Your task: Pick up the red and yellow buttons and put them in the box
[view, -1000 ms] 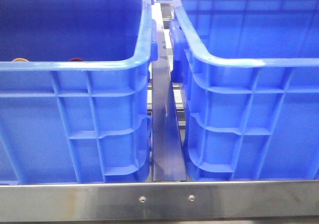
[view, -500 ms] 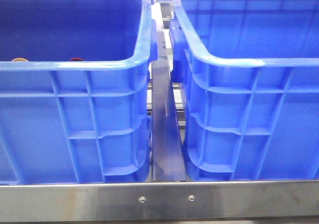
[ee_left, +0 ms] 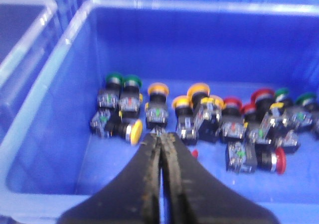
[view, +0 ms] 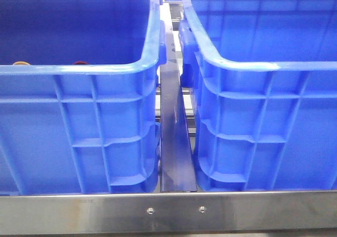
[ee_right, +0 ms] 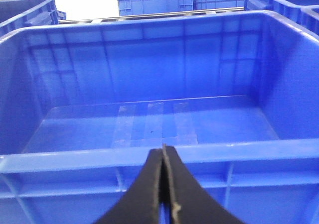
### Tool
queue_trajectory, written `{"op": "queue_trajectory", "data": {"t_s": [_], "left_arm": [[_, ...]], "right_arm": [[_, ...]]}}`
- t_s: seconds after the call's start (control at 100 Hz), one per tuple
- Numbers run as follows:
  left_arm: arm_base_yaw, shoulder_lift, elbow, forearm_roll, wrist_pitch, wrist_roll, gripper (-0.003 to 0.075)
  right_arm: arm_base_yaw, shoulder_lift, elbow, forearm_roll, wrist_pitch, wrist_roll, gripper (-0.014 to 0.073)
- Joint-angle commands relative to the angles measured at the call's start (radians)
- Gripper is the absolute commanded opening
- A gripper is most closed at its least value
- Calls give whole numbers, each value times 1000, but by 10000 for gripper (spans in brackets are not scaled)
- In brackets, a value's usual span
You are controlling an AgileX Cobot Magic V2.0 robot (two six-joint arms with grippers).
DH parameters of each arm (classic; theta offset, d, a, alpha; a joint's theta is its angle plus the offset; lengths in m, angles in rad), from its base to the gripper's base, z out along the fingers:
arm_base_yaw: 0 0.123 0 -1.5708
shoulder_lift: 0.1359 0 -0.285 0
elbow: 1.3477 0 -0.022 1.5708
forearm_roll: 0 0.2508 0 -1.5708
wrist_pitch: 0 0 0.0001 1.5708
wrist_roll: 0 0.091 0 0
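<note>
I am seeing the red and yellow buttons [ee_left: 199,115] lying heaped in the left crate [ee_left: 45,134] among green ones: roughly six yellow, four red, four green, blur limiting the count. The right crate [ee_right: 149,157] is standing bare inside. The left end effector [ee_left: 160,137] and right end effector [ee_right: 163,152] are both hovering pressed closed, holding nothing.

Green-capped buttons [ee_left: 122,80] in the pile; a steel rail [view: 168,211] fronts the crates.
</note>
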Motion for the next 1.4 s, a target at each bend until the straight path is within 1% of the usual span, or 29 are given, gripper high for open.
{"op": "queue_trajectory", "data": {"t_s": [0.0,0.09,0.16,0.21,0.26,0.28,0.33,0.35,0.36,0.37,0.4,0.45,0.55,0.62,0.85,1.09,1.389], "left_arm": [[-9,111,-83,-21,-53,-1,-20],[-9,207,-138,-33,-53,-1,-13],[-9,281,-176,-33,-56,-1,34],[-9,333,-202,-33,-56,-1,102],[-9,382,-227,-33,-56,-1,211],[-9,402,-237,-33,-56,-1,242],[-9,446,-262,-36,-56,18,368],[-11,464,-273,-44,-56,43,400],[-13,475,-280,-44,-56,59,443],[-16,481,-283,-50,-56,67,443],[-22,503,-296,-66,-56,87,500],[-39,538,-325,-85,-56,87,536],[-79,624,-379,-89,-42,87,535],[-105,689,-428,-89,-6,87,535],[-155,910,-624,-89,206,87,535],[-154,1130,-810,-97,410,80,535],[-154,1346,-973,-113,480,65,534]], "right_arm": [[1,-16,5,-3,-83,-1,-63],[1,-16,5,-3,-83,-1,-63],[1,-16,5,-3,-83,-1,-63],[1,-16,5,-3,-83,-1,-63],[1,-16,5,-3,-83,-1,-63],[1,-16,5,-3,-83,-1,-63],[1,-16,5,-3,-83,-1,-63],[1,-16,5,-3,-83,-1,-63],[1,-16,5,-3,-83,-1,-63],[1,-16,5,-3,-83,-1,-63],[1,-16,5,-3,-83,-1,-63],[1,-16,5,-3,-83,-1,-63],[1,-16,5,-3,-83,-1,-63],[1,-16,5,-3,-83,-1,-63],[1,-16,5,-3,-83,-1,-63],[1,-16,5,-3,-83,-1,-63],[1,-16,5,-3,-83,-1,-63]]}}
